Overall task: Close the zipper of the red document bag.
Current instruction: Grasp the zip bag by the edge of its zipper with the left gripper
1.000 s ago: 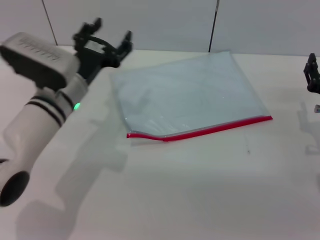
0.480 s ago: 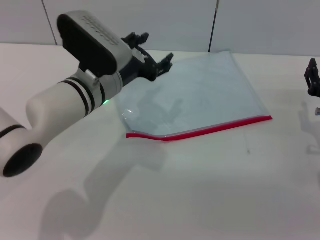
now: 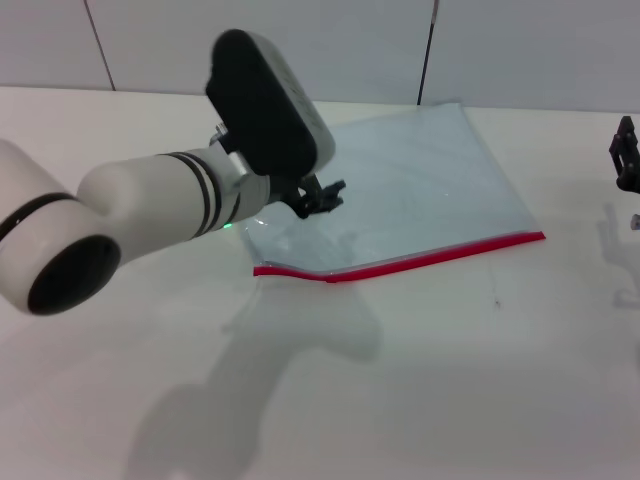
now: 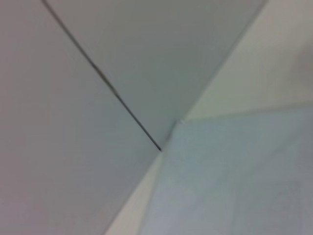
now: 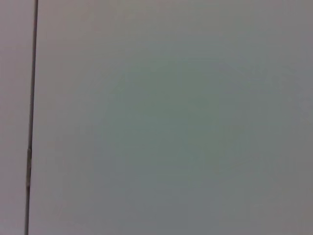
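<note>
White table (image 3: 420,380) under even light, grey panelled wall (image 3: 300,45) behind with dark vertical seams. Left arm reaches in from the left, big white-and-black wrist housing up front; left gripper (image 3: 318,197) hangs over the near-left part of the red-zippered document bag (image 3: 400,190) — mostly hidden by the wrist, cannot tell if fingers are apart or together. Bag lies flat mid-table, translucent blue-grey, far corner near the wall. The zipper (image 3: 400,263) runs along the bag's near edge, slightly wavy at its left end. Arm shadow falls on the table below. Right gripper (image 3: 626,155) sits at the far right edge, well apart from the bag — finger state cannot tell. Left wrist view shows bag corner (image 4: 234,186) and wall seam.
</note>
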You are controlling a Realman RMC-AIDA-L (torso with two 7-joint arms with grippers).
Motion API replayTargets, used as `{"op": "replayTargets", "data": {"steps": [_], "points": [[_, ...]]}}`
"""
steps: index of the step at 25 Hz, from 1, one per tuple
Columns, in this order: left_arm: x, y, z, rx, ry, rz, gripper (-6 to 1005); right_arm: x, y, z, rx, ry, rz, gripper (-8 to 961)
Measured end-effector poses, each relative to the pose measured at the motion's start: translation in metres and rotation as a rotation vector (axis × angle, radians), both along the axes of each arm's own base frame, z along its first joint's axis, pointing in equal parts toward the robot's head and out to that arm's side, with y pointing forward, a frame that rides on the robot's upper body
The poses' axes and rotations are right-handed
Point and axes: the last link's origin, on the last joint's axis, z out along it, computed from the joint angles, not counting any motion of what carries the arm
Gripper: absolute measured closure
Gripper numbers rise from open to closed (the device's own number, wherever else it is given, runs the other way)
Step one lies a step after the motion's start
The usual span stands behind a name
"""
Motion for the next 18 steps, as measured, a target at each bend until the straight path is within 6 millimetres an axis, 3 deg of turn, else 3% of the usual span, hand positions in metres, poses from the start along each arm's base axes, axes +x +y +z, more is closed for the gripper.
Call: {"op": "replayTargets", "data": {"steps": [18], "points": [[0.026, -0.026, -0.004, -0.261, 0.392, 0.016, 213, -0.001, 0.003, 0.000, -0.010, -0.006, -0.002, 347]]}}
